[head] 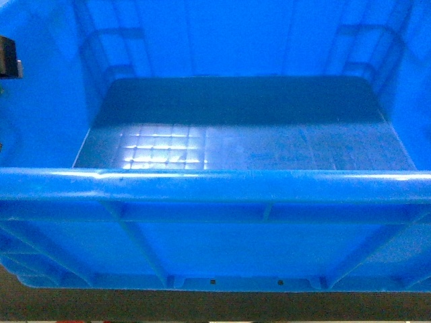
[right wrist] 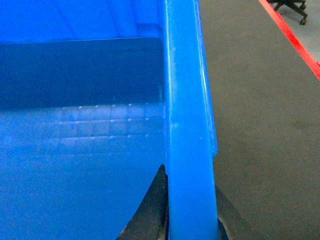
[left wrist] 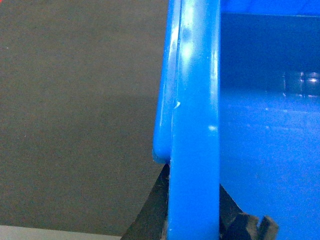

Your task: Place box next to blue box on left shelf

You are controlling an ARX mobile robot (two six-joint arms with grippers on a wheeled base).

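While both my end effectors clamp opposite rims, left (left wrist: 192, 220) and right (right wrist: 190, 220), the box (head: 215, 222) hangs between them, long axis crosswise before me, over grey floor (left wrist: 75, 125); neither shelf nor second box shows.

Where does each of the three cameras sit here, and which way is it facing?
Head: on the robot, slanting down into the empty box, which fills the frame; no arm clearly shows.
Left wrist: on the left arm, looking along the box's left rim; the left gripper straddles it, floor on the left.
Right wrist: on the right arm, looking along the right rim; the right gripper straddles it, floor with red tape on the right.
Shared: both wrist views show the box's inner floor.
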